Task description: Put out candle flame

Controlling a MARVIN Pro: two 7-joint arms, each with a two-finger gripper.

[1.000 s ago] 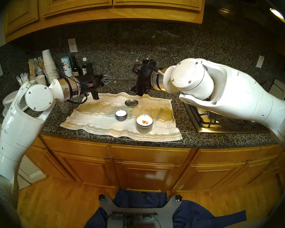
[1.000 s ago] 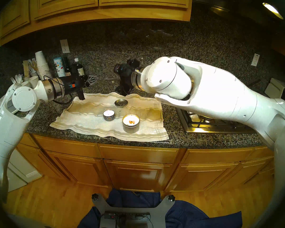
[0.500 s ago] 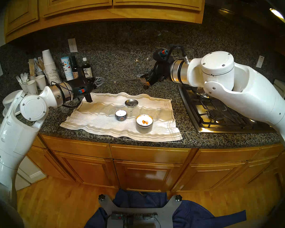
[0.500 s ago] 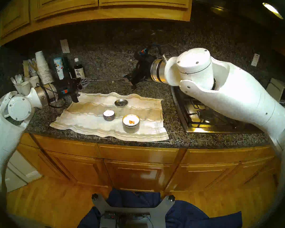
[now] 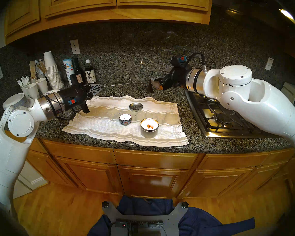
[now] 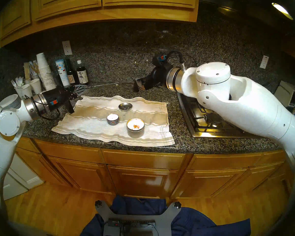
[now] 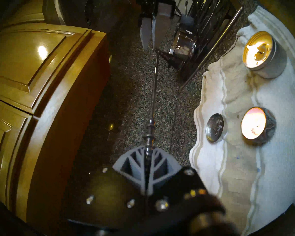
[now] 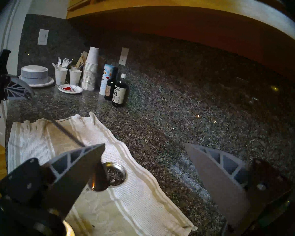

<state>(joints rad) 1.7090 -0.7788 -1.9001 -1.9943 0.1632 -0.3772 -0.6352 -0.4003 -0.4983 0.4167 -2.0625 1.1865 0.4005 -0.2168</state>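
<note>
On the granite counter (image 5: 211,145), a striped white towel (image 5: 95,128) serves as the landmark. Near the towel's middle, a small patterned candle bowl (image 5: 125,119) with a lit wick; just right of it and nearer the towel's front edge, a larger tin candle (image 5: 149,127) with a glowing wax pool; toward the towel's back edge, a small metal dish (image 5: 136,106).

Above the towel's back left corner, the left gripper (image 5: 94,90), clamped tight on the handle end of a long thin candle snuffer (image 5: 126,84). Rod running level behind the towel's back edge, with the dark bell hanging at the far end, above the counter just behind the towel's back right part.

Right beside that bell, the right gripper (image 8: 143,164), fingers spread wide and holding nothing. To the towel's right, a gas stove (image 5: 228,118); behind its left end, stacked paper cups (image 5: 52,72) and bottles (image 5: 90,73).
</note>
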